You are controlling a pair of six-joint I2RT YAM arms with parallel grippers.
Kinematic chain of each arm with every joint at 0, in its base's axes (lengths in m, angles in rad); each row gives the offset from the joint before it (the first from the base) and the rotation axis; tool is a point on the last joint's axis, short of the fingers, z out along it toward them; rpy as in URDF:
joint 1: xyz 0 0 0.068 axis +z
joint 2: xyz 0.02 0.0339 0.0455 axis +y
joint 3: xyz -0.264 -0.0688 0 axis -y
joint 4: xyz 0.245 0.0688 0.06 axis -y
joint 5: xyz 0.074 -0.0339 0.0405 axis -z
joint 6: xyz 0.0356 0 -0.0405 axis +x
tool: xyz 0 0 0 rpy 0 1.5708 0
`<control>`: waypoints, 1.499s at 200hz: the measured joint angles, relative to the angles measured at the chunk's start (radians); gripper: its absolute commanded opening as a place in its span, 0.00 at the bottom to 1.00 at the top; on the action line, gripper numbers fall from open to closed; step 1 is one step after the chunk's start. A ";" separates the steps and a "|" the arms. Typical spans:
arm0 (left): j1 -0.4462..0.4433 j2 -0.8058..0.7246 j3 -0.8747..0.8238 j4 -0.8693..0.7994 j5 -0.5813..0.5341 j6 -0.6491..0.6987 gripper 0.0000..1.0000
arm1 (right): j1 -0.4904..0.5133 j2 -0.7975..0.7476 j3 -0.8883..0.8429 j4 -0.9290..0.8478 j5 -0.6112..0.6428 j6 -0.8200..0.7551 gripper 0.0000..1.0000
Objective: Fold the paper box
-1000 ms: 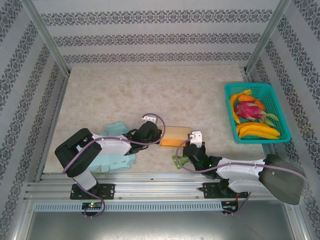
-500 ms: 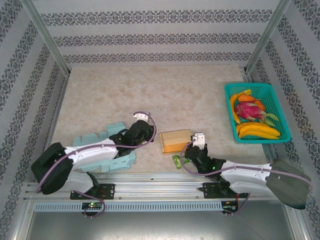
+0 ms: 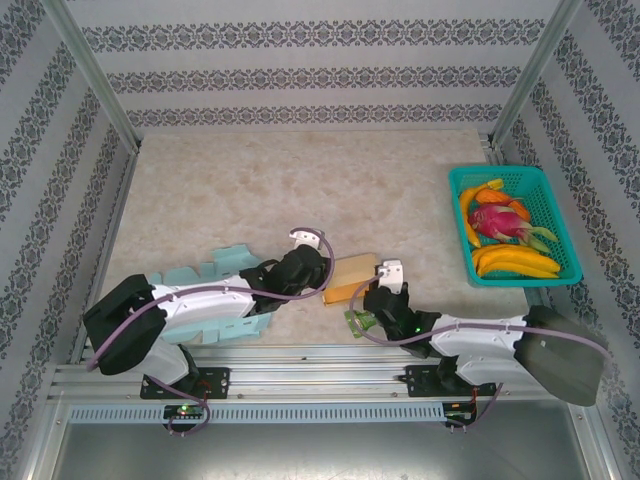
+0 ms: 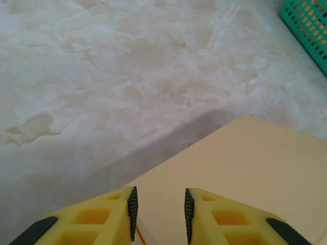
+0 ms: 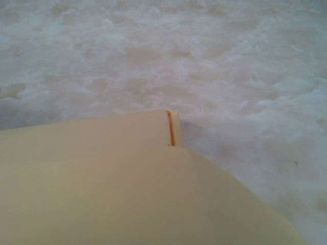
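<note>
From above, the paper box (image 3: pixel 352 272) lies tilted on the table (image 3: pixel 300 180), near the front edge and between the two arms. Half a second ago it lay flatter and squarer. The left gripper (image 3: pixel 322 275), which had drawn back from the box then, is now at its left edge again. The right gripper (image 3: pixel 370 290) sits at the box's right side, a little nearer than before. Pale blue flat sheets (image 3: pixel 225 262) lie under the left arm, and a small green scrap (image 3: pixel 357 320) lies just in front of the right gripper. A teal basket (image 3: pixel 508 169) of fruit stands well apart to the right.

In the left wrist view the yellow fingers (image 4: pixel 117 212) stand apart with a narrow gap. They hang over the tan panel, clamped on nothing.

In the right wrist view the box fills the lower frame, with an orange slit at its far edge. The pincer is closed — whether it pinches the cardboard I cannot tell.
</note>
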 measured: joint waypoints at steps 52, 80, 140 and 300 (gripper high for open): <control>0.071 0.000 0.024 -0.011 -0.042 0.016 0.33 | -0.034 0.322 0.172 0.237 0.003 -0.028 0.00; 0.085 0.005 0.024 -0.023 -0.059 0.029 0.32 | -0.052 0.483 0.240 0.343 -0.006 -0.038 0.13; 0.102 0.040 0.019 -0.029 -0.068 0.034 0.32 | -0.053 0.506 0.263 0.394 -0.047 -0.061 0.38; 0.104 0.107 -0.071 0.040 -0.087 0.029 0.32 | -0.150 0.099 0.316 -0.063 -0.359 -0.243 0.62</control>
